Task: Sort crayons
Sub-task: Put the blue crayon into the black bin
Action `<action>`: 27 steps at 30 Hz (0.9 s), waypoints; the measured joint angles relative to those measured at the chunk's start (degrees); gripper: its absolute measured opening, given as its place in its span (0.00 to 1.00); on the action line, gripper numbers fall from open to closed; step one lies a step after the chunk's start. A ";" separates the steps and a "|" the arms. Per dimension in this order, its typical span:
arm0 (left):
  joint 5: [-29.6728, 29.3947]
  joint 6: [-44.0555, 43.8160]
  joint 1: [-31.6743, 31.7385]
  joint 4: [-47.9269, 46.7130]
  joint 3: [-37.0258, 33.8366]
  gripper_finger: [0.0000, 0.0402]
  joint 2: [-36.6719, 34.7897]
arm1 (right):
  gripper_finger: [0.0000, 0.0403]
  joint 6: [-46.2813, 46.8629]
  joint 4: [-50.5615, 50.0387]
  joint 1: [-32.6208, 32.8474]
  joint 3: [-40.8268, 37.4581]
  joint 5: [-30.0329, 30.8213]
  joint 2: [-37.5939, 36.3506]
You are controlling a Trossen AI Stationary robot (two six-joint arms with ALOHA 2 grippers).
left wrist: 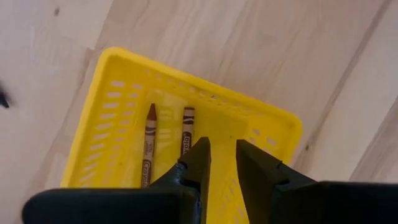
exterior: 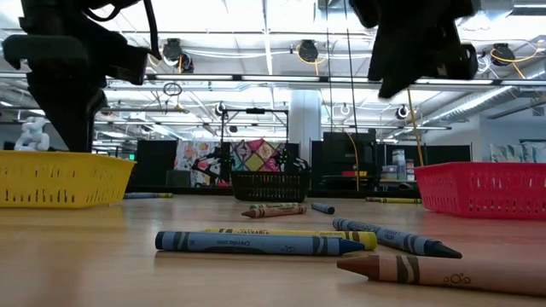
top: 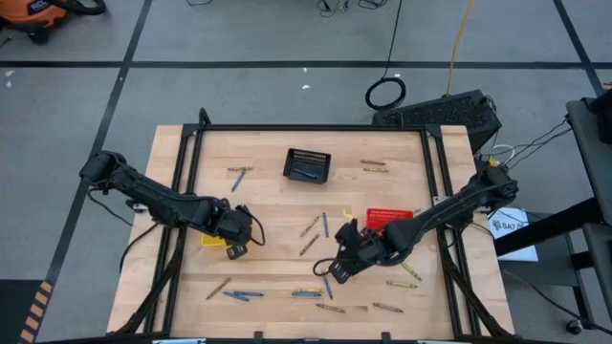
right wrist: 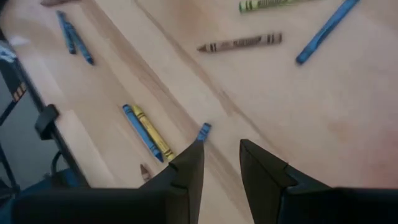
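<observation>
High view: the wooden table (top: 287, 205) fills the middle, and both dark arms reach in from its sides. The left arm comes from the left edge, bent at the elbow, and its gripper (top: 236, 250) hangs over the yellow basket (top: 212, 240) near the table's left side. In the left wrist view its fingers (left wrist: 198, 163) stand a little apart with nothing between them, pointing down into the basket, where two brown crayons (left wrist: 149, 144) lie side by side on the mesh floor. The right arm slants in from the right edge across the red basket (top: 389, 217), and its gripper (top: 337, 270) hovers above a blue crayon to the near left of that basket. The right wrist view shows its fingers (right wrist: 191, 163) narrowly parted and empty, above a blue crayon tip (right wrist: 203, 131).

A black basket (top: 307, 165) sits toward the far edge, with something dark lying inside. Loose crayons are scattered over the table: a blue one (top: 324, 224) and tan ones near the centre, a blue-and-yellow pair (top: 307, 293) by the near edge, more blue ones (top: 241, 295) to the near left, and olive ones (top: 374, 165) beside the black basket. In the low view a blue crayon (exterior: 247, 243), a yellow one behind it and a brown one (exterior: 444, 273) lie closest.
</observation>
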 joint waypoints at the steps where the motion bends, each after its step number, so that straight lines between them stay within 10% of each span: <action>1: 0.27 1.36 0.00 -0.06 0.00 0.19 0.00 | 0.23 1.03 0.86 0.13 0.00 -0.25 1.17; 27: 1.58 27.64 0.07 -2.18 0.00 0.19 0.00 | 0.23 13.55 14.13 0.81 0.00 -5.72 11.91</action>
